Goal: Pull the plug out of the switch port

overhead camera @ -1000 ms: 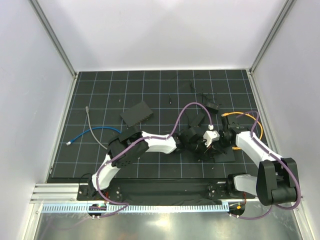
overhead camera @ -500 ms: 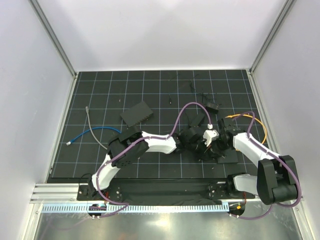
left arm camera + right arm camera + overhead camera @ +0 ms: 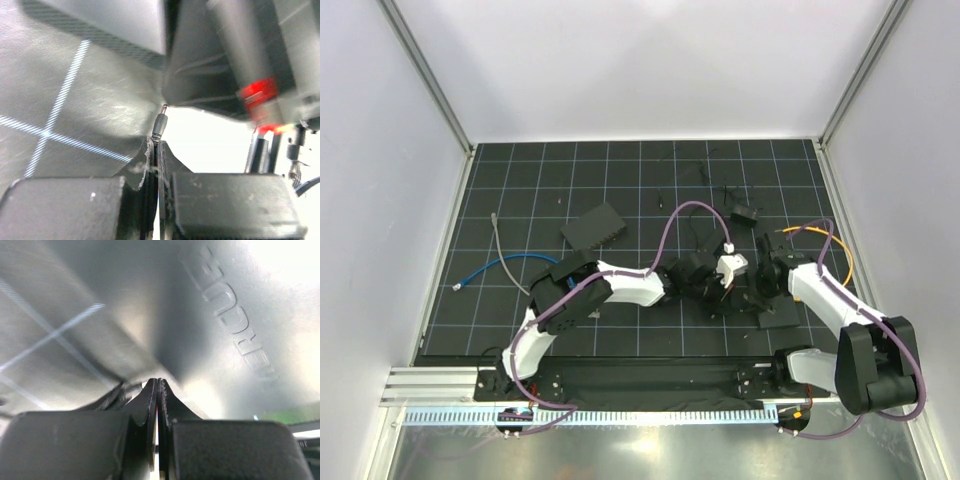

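Observation:
My left gripper [image 3: 712, 290] is shut on a thin metal-tipped plug [image 3: 159, 124], pinched between its fingertips in the left wrist view [image 3: 157, 146]. The plug's tip shows bare, just at the edge of the black switch casing [image 3: 200, 65]. My right gripper [image 3: 757, 290] is shut, its tips [image 3: 157, 383] pressed against the switch's dark lettered casing [image 3: 240, 315]. In the top view the switch [image 3: 780, 318] lies flat on the mat between and under both grippers, mostly hidden by them.
A second black box [image 3: 593, 228] lies at mid-left. A blue cable [image 3: 505, 264] and a grey cable [image 3: 506, 250] lie at the left. An orange cable [image 3: 828, 240] loops by the right arm. A small black part [image 3: 745, 212] lies behind the grippers.
My left gripper has drawn back to the left with the plug in it. My right gripper and the switch have shifted slightly, and the orange cable loop has moved.

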Controlling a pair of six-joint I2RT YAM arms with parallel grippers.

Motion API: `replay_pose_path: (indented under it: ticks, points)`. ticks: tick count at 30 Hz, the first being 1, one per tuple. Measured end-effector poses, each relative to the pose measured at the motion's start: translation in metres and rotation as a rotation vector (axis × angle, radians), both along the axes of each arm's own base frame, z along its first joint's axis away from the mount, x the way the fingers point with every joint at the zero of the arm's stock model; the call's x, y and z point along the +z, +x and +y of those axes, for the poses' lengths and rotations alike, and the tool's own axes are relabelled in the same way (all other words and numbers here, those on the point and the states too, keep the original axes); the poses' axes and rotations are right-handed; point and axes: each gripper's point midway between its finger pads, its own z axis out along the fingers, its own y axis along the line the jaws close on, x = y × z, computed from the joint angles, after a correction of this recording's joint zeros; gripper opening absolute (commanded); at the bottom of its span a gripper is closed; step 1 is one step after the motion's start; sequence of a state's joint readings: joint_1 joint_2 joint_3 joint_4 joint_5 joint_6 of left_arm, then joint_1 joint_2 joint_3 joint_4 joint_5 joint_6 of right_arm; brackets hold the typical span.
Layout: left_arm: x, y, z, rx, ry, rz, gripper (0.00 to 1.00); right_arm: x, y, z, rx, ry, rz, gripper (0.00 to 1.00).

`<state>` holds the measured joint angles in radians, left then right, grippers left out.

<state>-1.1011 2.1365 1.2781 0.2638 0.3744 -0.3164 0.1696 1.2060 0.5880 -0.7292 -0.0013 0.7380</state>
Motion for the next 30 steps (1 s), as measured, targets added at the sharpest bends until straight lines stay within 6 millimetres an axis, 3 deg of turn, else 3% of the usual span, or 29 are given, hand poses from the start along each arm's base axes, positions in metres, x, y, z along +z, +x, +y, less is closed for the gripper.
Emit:
replay_pose_path:
  ticks: [5,10,13,19,22,25,30]
  points:
    - [0.004,0.016,0.013,0.062,0.016,-0.023,0.0,0.041,0.028,0.003,-0.001,0.006,-0.084,0.05]
    - [0.025,0.045,0.03,0.153,0.04,-0.065,0.0,0.097,0.069,0.002,-0.002,-0.015,-0.223,0.09]
    - [0.038,0.068,0.036,0.212,0.059,-0.084,0.0,0.114,0.079,-0.006,-0.002,-0.055,-0.254,0.11]
    - [0.075,0.133,0.049,0.367,0.098,-0.123,0.0,0.118,0.07,-0.027,0.004,-0.129,-0.211,0.14]
    - [0.084,0.163,0.053,0.447,0.129,-0.142,0.0,0.118,0.066,-0.032,0.015,-0.154,-0.195,0.15]
    - [0.079,0.184,0.059,0.512,0.187,-0.128,0.06,0.118,0.063,-0.034,0.034,-0.165,-0.184,0.17]
    - [0.055,0.192,0.07,0.559,0.292,-0.08,0.14,0.119,0.061,-0.033,0.063,-0.165,-0.178,0.18]
